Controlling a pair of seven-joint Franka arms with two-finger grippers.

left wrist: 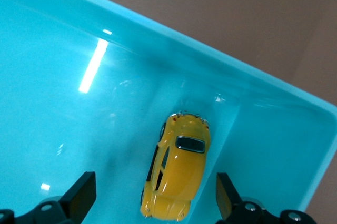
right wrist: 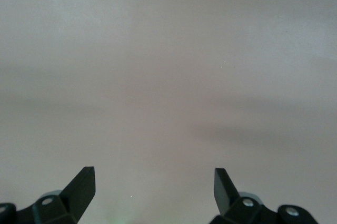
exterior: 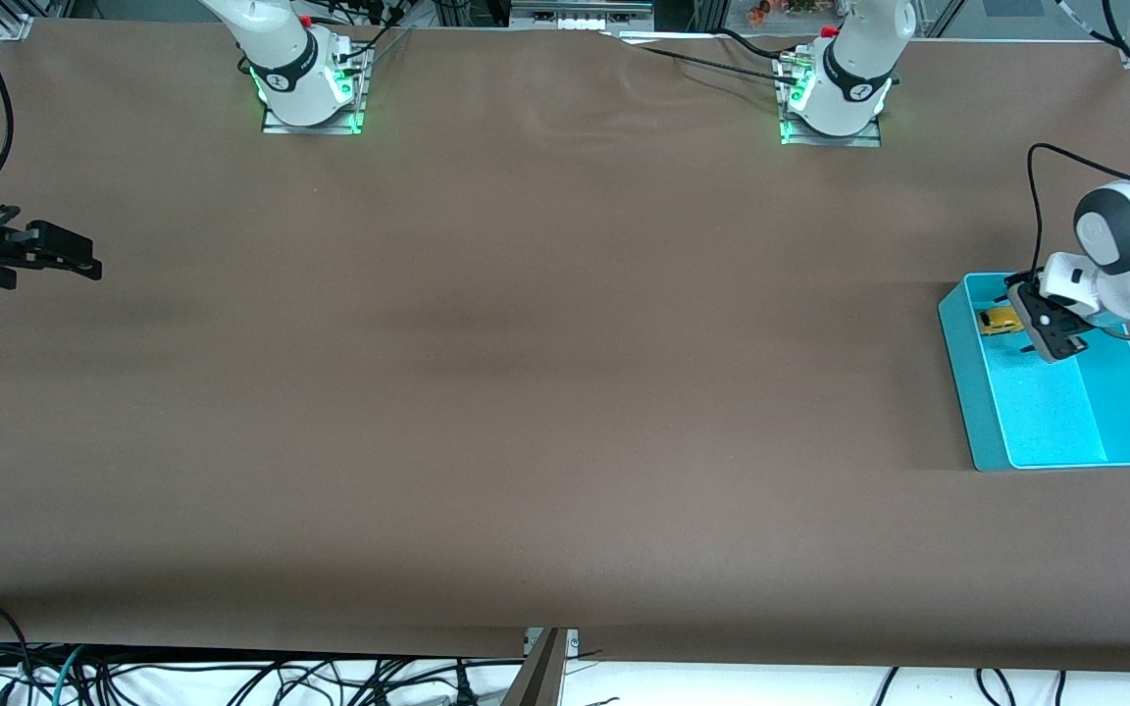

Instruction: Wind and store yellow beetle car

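The yellow beetle car (exterior: 999, 321) is shown at the right edge of the front view, lying on the floor of the turquoise bin (exterior: 977, 412), in the bin's upper end, close to its end wall. The left gripper (exterior: 1044, 333) is held over that part of the bin with its fingers (left wrist: 81, 196) spread apart and nothing clamped between them. In the left wrist view the car (left wrist: 176, 174) is seen from above, lower centre of the frame, lying free between the two parted fingertips and touched by neither. The right gripper (exterior: 55, 250) is seen at the left edge of the front view, waiting over the brown table (exterior: 526, 392). Its fingers (right wrist: 79, 190) are likewise parted and empty, with only bare table surface (right wrist: 168, 77) below them.
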